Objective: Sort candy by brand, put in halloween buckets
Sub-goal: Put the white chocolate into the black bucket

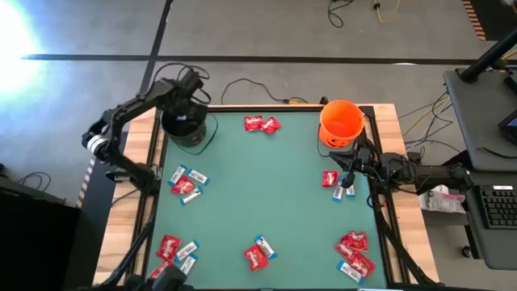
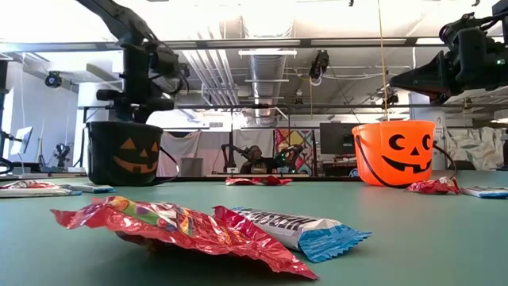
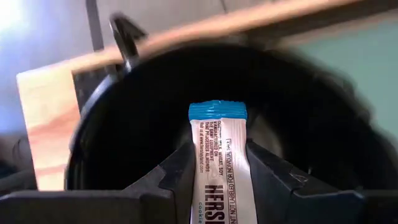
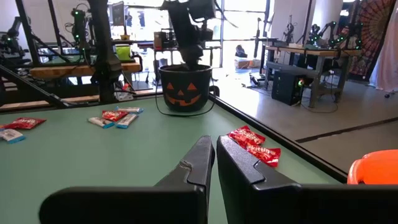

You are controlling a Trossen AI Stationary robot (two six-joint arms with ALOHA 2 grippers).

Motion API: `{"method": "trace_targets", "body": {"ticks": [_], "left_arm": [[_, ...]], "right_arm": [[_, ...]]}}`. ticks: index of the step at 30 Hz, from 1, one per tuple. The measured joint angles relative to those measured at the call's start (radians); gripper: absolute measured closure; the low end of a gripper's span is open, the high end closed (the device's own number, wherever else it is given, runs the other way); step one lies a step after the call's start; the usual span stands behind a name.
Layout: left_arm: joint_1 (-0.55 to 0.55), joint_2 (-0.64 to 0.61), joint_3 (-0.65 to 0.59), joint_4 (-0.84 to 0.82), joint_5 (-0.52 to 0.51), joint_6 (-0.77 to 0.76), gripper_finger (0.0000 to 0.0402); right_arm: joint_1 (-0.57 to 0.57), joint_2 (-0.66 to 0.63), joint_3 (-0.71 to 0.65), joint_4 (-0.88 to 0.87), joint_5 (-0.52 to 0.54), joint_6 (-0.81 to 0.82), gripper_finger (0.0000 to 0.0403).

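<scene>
Two Halloween buckets stand on the worktop [image 1: 266, 202]: one black bucket [image 1: 185, 128] and one orange bucket [image 1: 341, 121]. About nine red packets [image 1: 252, 123] and about nine white-and-blue bars [image 1: 196, 179] lie scattered in six clusters. The left wrist view shows one more white-and-blue bar [image 3: 221, 162].

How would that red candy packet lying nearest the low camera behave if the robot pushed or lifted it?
The red candy packet looks crinkled and thin, so it would probably flex and droop rather than stay stiff. Its shiny wrapper suggests that it may slide easily over the green table. Lying flat, it seems unlikely to roll, and it partly covers a white-and-blue bar, which a push might drag along.
</scene>
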Motion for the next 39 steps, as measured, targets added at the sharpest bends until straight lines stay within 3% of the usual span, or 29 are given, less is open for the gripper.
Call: {"method": "trace_targets", "body": {"ticks": [8,14,22,32,39], "left_arm": [[0.019,0.169,0.076,-0.085,-0.007,0.058,0.0294],[0.034,0.256,0.078,-0.098,0.085,0.086,0.0294],[0.031,0.241,0.066,-0.052,0.076,0.084,0.0278],[0.030,0.178,0.063,-0.066,0.050,0.082,0.0193],[0.012,0.110,0.080,-0.206,0.051,0.085,0.0147]], "right_arm": [[0.000,0.000,0.000,0.000,0.000,0.000,0.0385],[0.000,0.000,0.000,0.000,0.000,0.000,0.0385],[0.000,0.000,0.000,0.000,0.000,0.000,0.0385],[0.000,0.000,0.000,0.000,0.000,0.000,0.0385],[0.000,0.000,0.000,0.000,0.000,0.000,0.0385]]}}
